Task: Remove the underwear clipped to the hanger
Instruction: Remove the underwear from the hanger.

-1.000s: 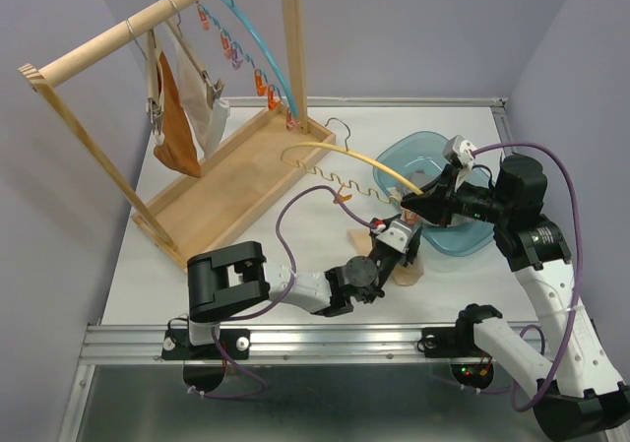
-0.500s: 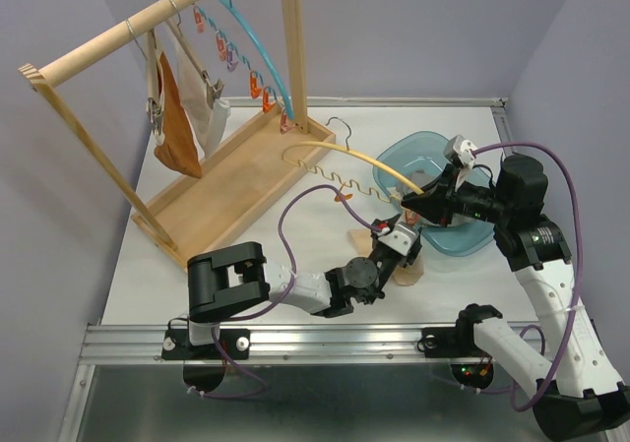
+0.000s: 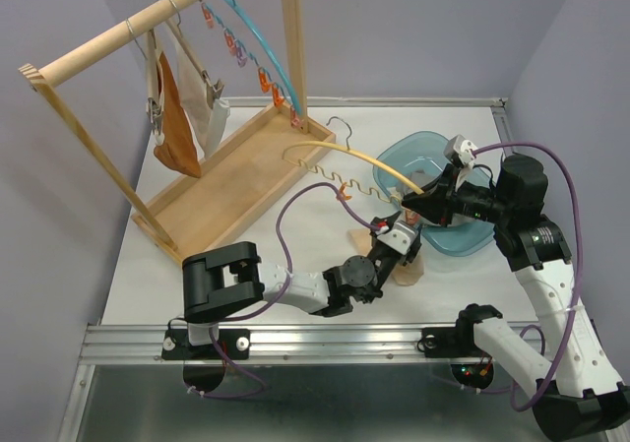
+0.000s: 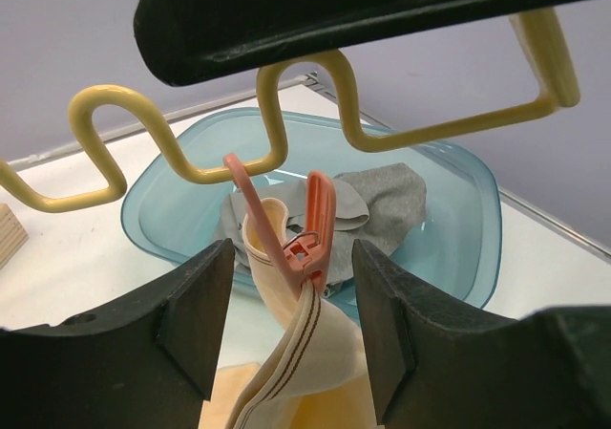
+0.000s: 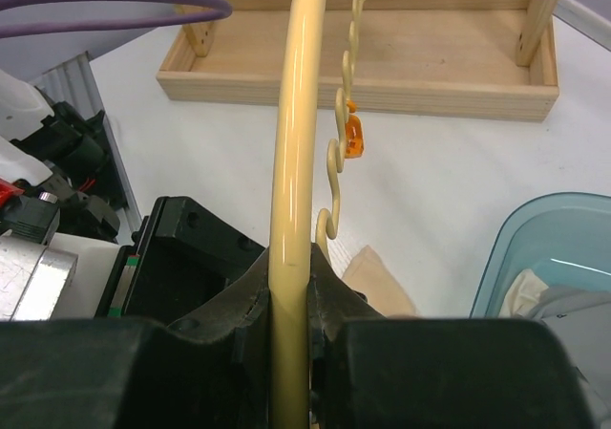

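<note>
Straddling the orange clip (image 4: 310,228) with my left gripper (image 4: 289,314), jaws apart and one finger either side, nothing squeezed yet. Cream briefs (image 4: 296,362) hang from that clip between my fingers, so this pair isn't off. My right gripper (image 5: 289,305) is clamped on the yellow hanger (image 5: 296,114), holding it up. Just beyond my left fingers the teal basin (image 4: 458,247) holds grey briefs (image 4: 382,195), done; a pale scrap shows there too, count unclear. Far off, the wooden rack (image 3: 128,24) carries a rust-orange pair (image 3: 175,117) and a white pair (image 3: 209,107), both clipped. Count: one cream in hand, one grey binned, two on other hangers. Well past halfway, my guess.
</note>
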